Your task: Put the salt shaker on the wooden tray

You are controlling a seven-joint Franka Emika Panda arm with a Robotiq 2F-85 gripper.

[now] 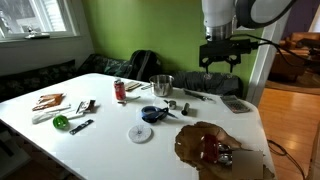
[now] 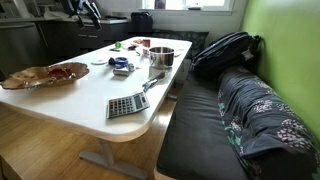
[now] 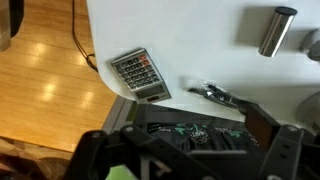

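Observation:
The salt shaker (image 3: 277, 30), a small metal cylinder, stands on the white table; it also shows in an exterior view (image 1: 185, 108). The wooden tray (image 1: 195, 142), brown and wavy-edged, lies at the table's near end and holds a red item and a small shiny item; it also shows in an exterior view (image 2: 25, 78). My gripper (image 1: 220, 60) hangs high above the table's far edge, open and empty, well apart from shaker and tray. In the wrist view its fingers (image 3: 185, 150) frame the dark bench below.
A calculator (image 3: 140, 72) lies near the table edge, a black utensil (image 3: 215, 93) beside it. A metal pot (image 1: 162, 84), red can (image 1: 120, 90), blue item (image 1: 152, 113), white disc (image 1: 140, 133) and green item (image 1: 62, 121) are on the table. A backpack (image 2: 225, 50) sits on the bench.

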